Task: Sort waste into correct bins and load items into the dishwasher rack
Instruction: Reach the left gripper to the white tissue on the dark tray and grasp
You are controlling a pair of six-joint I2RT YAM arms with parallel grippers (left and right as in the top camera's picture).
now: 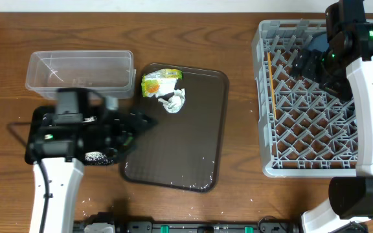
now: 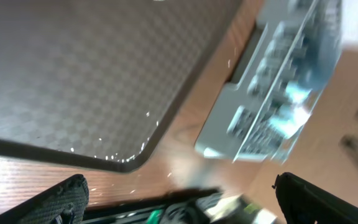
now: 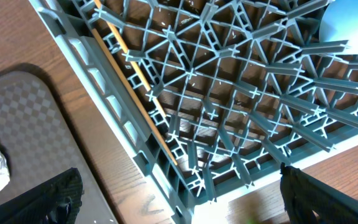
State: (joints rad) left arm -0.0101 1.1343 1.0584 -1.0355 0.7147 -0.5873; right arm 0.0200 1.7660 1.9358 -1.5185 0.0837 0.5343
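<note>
Left gripper (image 2: 182, 194), jaws wide and empty, hangs at the brown serving tray (image 2: 73, 74) edge, the crumpled tissue (image 1: 173, 101) and wrapper (image 1: 158, 83) near it. Right gripper (image 3: 185, 199), also wide and empty, hovers over the dishwasher rack (image 3: 241, 130), chopsticks (image 3: 132, 81) below to its left

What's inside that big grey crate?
A thin wooden chopstick lies along the grey crate's left wall, and a pale blue rounded thing shows at one edge of the right wrist view. The right arm covers the far corner, so anything under it is hidden.
</note>
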